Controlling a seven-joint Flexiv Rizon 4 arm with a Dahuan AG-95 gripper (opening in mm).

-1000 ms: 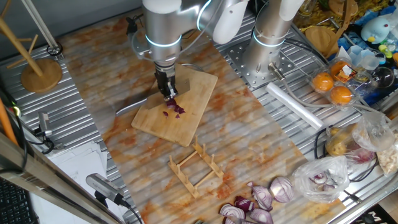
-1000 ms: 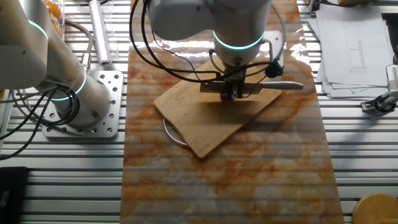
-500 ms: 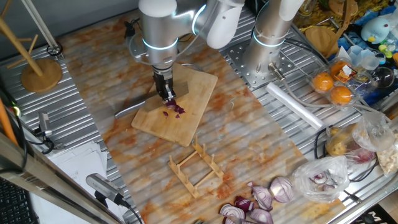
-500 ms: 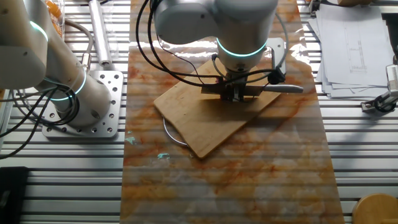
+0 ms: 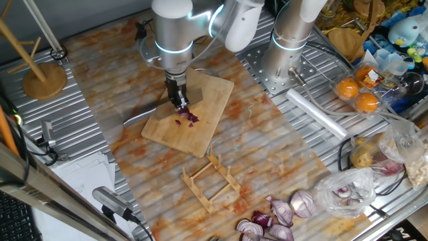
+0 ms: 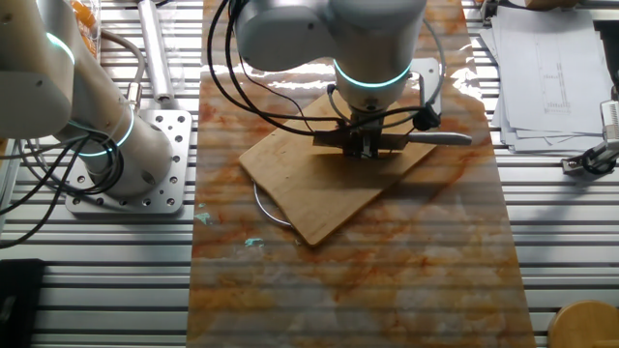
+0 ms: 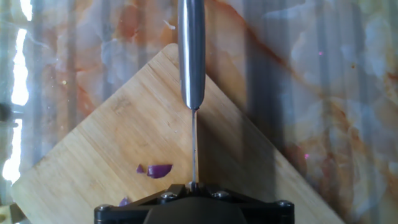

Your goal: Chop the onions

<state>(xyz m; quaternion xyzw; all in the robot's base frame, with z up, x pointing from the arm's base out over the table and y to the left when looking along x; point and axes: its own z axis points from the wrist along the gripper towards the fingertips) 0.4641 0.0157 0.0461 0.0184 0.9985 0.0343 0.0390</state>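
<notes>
A small cluster of dark red-purple onion pieces (image 5: pixel 188 118) lies near the middle of a bamboo cutting board (image 5: pixel 200 137). My gripper (image 5: pixel 180 103) stands upright right over them and is shut on a steel knife (image 5: pixel 138 116), whose handle sticks out past the board's edge. In the other fixed view the gripper (image 6: pixel 365 148) hides the onions, and the knife handle (image 6: pixel 442 138) points right over the board (image 6: pixel 319 203). In the hand view the knife (image 7: pixel 191 56) runs straight ahead, edge on, and two onion pieces (image 7: pixel 160 170) lie just left of the blade on the board (image 7: pixel 99 143).
A wooden slotted rack (image 5: pixel 212 181) stands in front of the board. Halved red onions (image 5: pixel 277 217) and a clear bag (image 5: pixel 344 191) lie at the front right, with oranges (image 5: pixel 358 94) further back. A wooden stand (image 5: pixel 43 77) is at the left. A second arm's base (image 6: pixel 126 164) stands beside the mat.
My gripper, with the knife in it, has lowered slightly. The onion pieces lie where they were.
</notes>
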